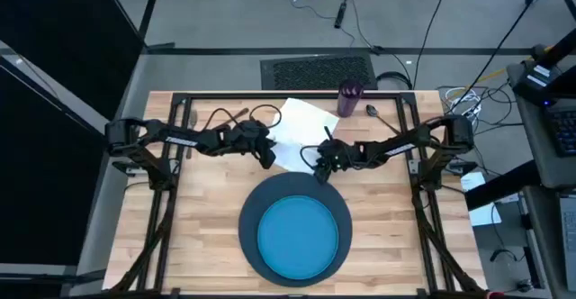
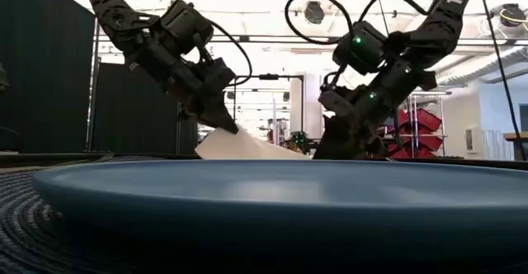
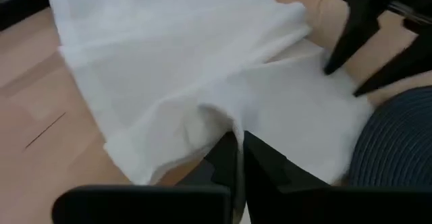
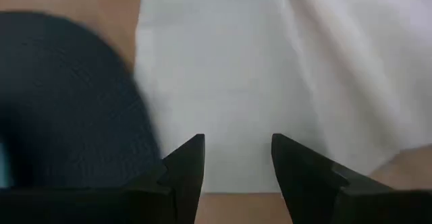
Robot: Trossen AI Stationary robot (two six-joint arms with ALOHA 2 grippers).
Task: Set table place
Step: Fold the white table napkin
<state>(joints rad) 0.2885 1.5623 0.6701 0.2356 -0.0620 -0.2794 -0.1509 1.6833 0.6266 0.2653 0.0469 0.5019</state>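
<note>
My left gripper sits near the middle of the desk, at the left edge of the white napkin. Its jaws are pinched together on a fold of the cloth, and in my left wrist view the napkin bunches into creases just ahead of the closed fingers. In the low view this gripper lifts one corner of the napkin clear of the surface.

My right gripper stands just beyond the far rim of the dark navy disc, over the napkin's near edge. Its jaws are parted and hold nothing; in my right wrist view the two fingers straddle bare white cloth, with the ribbed disc to one side. In the left wrist view this gripper appears farther off, tips down on the napkin.

The bright blue plate rests centred on the navy disc, toward the desk's near edge; in the low view its rim fills the foreground, with the disc's woven surface beneath it.

The napkin lies spread and rumpled behind the disc, between the two grippers. The purple cup stands upright at the far edge of the desk, just beside the napkin's far corner. The spoon lies to the right of the cup. A fork lies at the far left of the desk; I cannot make out the knife.
</note>
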